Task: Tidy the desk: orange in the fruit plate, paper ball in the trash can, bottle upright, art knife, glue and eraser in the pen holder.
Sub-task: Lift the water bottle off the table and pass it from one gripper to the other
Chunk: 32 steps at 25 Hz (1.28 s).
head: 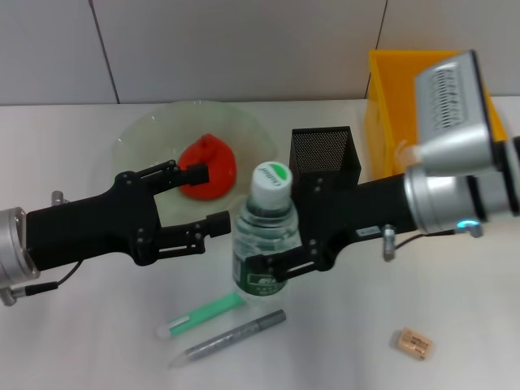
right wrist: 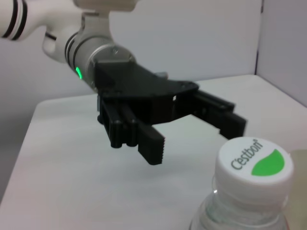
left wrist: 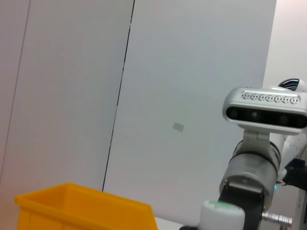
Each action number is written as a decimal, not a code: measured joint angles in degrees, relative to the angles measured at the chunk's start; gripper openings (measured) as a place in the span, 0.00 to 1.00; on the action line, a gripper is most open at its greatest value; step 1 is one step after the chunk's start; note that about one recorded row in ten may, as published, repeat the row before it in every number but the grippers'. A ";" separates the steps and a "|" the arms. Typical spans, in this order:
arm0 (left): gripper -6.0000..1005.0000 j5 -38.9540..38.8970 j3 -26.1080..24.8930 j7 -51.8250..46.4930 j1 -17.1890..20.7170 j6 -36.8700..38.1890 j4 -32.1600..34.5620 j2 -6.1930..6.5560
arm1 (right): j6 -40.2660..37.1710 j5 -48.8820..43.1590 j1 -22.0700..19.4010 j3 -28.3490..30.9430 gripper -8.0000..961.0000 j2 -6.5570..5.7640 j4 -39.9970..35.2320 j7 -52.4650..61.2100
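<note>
Bottle point(head: 266, 244) upright mid-desk point(head: 73, 341), apparently pinched by right gripper point(head: 272, 264). Left gripper point(head: 199, 197) spread at 9 o'clock. Orange point(head: 208, 169) in plate point(head: 138, 134), 11 o'clock. Pen holder point(head: 325, 154), trash can point(head: 390, 106) behind; eraser point(head: 413, 343), two pens point(head: 219, 323) in front.

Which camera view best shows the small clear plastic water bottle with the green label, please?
The head view: the whole bottle stands upright, the right gripper at its label. The right wrist view shows only its cap and shoulders; the left wrist view shows just the cap.
</note>
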 joint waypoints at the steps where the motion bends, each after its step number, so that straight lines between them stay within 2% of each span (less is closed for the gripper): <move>1: 0.84 0.00 0.00 -0.09 -0.28 -0.08 -0.09 -0.06 | 1.01 0.01 0.64 -0.97 0.82 0.00 0.66 -0.28; 7: 0.84 0.06 0.01 -1.42 -2.01 -0.51 -0.30 -0.24 | 4.98 0.06 3.70 -4.31 0.82 0.07 3.14 -1.11; 16: 0.82 0.45 1.19 -1.18 -3.13 -3.44 -1.36 -0.26 | 6.31 2.18 7.55 -5.31 0.82 0.16 6.82 -2.33; 32: 0.71 -0.17 1.92 0.35 -3.57 -6.16 -1.69 -0.34 | 7.28 2.95 8.62 -5.92 0.82 0.02 9.65 -2.83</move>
